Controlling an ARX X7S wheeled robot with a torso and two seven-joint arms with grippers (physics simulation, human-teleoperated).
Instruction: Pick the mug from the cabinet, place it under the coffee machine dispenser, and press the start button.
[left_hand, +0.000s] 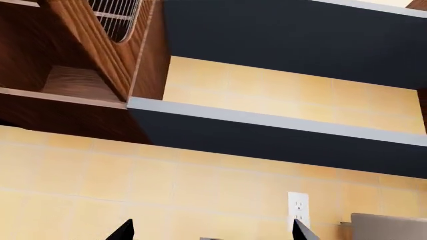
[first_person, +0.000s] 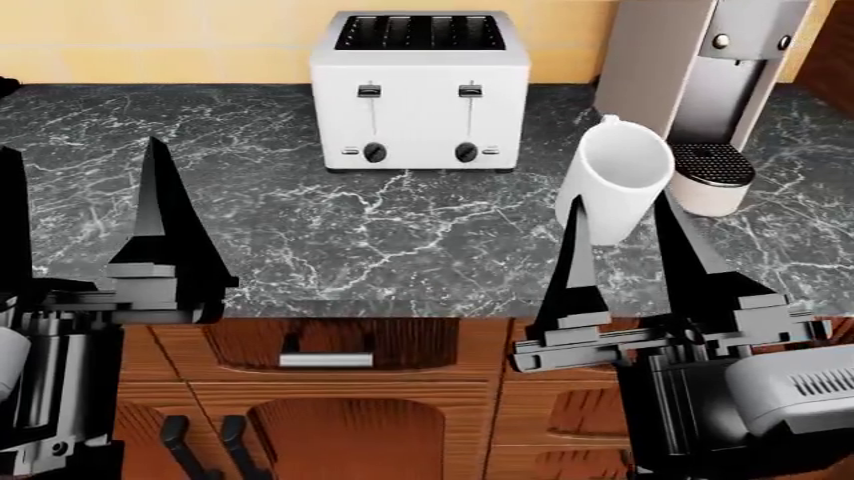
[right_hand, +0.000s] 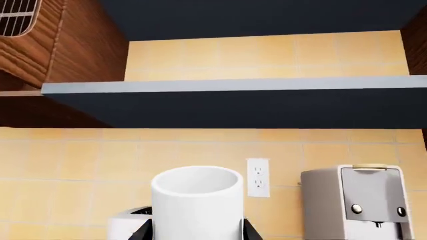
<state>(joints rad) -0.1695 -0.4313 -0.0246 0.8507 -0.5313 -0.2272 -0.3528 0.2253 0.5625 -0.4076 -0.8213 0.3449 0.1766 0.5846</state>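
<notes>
The mug (first_person: 614, 190), white and glossy, sits gripped in the right hand (first_person: 622, 235), held above the worktop (first_person: 267, 230). Going left to right in the head view: the left hand (first_person: 80, 220) hangs with its fingers wide apart and nothing between them; then the white four-slot toaster (first_person: 419, 90) at the back; then the mug; then the coffee machine dispenser (first_person: 703, 70), its perforated drip tray (first_person: 710, 165) just beside the mug. The mug looks rigid, light and slippery, likely breakable; gripping across the body suits it.
</notes>
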